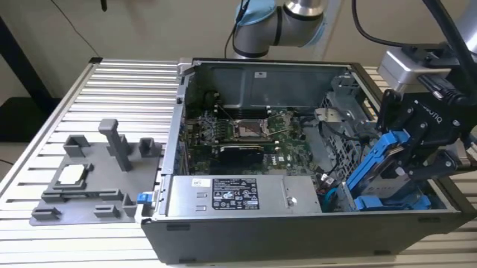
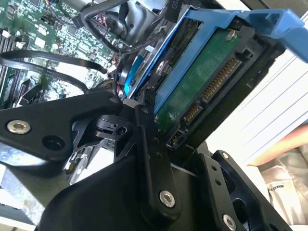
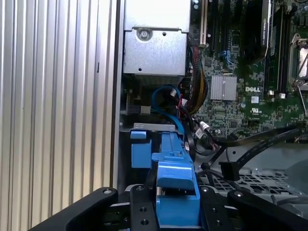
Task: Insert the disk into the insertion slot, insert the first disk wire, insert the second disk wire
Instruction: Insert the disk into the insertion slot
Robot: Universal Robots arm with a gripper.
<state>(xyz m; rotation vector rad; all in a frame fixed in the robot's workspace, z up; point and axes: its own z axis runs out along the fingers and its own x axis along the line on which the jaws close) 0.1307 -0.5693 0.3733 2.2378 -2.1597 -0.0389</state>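
One black tool (image 1: pixel 417 153), clamped on one silver-grey hard disk in blue plastic carrier (image 1: pixel 384 167). Disk tilted steeply over grey sheet-metal insertion slot (image 3: pixel 147 126), inside one open grey computer case (image 1: pixel 223 245) near bench (image 1: pixel 127 84) edge at exterior view's right. One silver power-supply box (image 1: pixel 238 195) alongside. One grey fixture plate (image 1: pixel 75 209) toward opposite edge.

A: Wall?
B: Plain beige wall (image 1: pixel 149 28) behind, one thin dark cord (image 1: pixel 72 26) hanging slantwise down it.
A: Furniture?
B: One table (image 1: pixel 111 89), ribbed aluminium top, slats running across from the exterior view's left to its right. Same slats (image 3: pixel 57 96) in the first wrist view, pale grey.
A: Anything beside it?
B: Dark bulky shape (image 1: pixel 19 89) at the exterior view's left, against the wall. Can't tell what it is.
A: Light?
B: Even, soft. Pale sheen along the slat ridges.
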